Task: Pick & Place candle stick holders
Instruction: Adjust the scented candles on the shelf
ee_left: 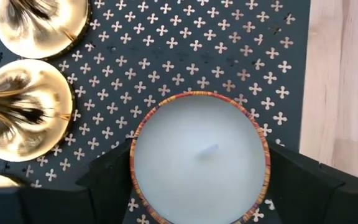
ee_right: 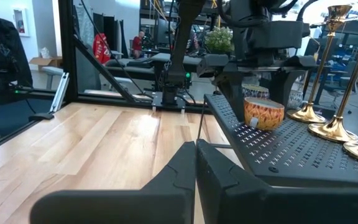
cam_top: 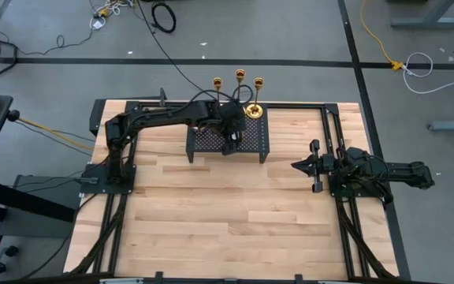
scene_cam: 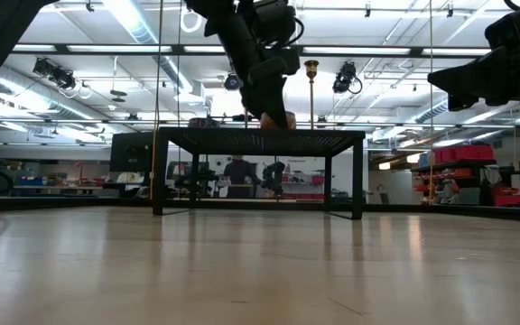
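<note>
Three gold candle stick holders (cam_top: pixel 240 87) stand on their round bases along the far edge of a black mesh rack (cam_top: pixel 254 142). Their bases show in the left wrist view (ee_left: pixel 23 115) and their stems in the right wrist view (ee_right: pixel 334 68). My left gripper (cam_top: pixel 231 134) points down over the rack, with its fingers on either side of a round candle jar (ee_left: pixel 201 158) that has white wax and a patterned wall and rests on the mesh. My right gripper (cam_top: pixel 296 166) is shut and empty above the table's right part. My left gripper has its two fingers (ee_left: pixel 107 174) close against opposite sides of the candle jar's rim (ee_left: pixel 135 155), coming from above. They touch it. The jar stands upright on the rack (ee_right: pixel 263 112).
The rack stands on legs at the table's far middle (scene_cam: pixel 260 135). Bare wooden tabletop (cam_top: pixel 227 213) lies in front of it. The arm frames run along the table's left and right sides.
</note>
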Controlling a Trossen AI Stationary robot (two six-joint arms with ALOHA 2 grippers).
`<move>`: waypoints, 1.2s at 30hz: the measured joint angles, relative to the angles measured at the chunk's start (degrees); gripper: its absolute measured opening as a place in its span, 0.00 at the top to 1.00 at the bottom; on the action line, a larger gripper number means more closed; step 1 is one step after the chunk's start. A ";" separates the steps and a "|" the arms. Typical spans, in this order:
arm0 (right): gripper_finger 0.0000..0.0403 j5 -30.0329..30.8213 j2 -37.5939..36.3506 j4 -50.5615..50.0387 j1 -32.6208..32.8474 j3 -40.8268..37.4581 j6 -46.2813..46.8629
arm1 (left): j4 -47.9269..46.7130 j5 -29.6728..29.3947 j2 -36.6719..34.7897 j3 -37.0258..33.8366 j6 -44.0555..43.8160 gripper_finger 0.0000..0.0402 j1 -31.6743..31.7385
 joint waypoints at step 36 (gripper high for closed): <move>0.97 0.02 0.00 -0.01 0.01 0.02 0.00 | -11.84 0.56 -0.83 11.97 -0.83 0.23 -5.27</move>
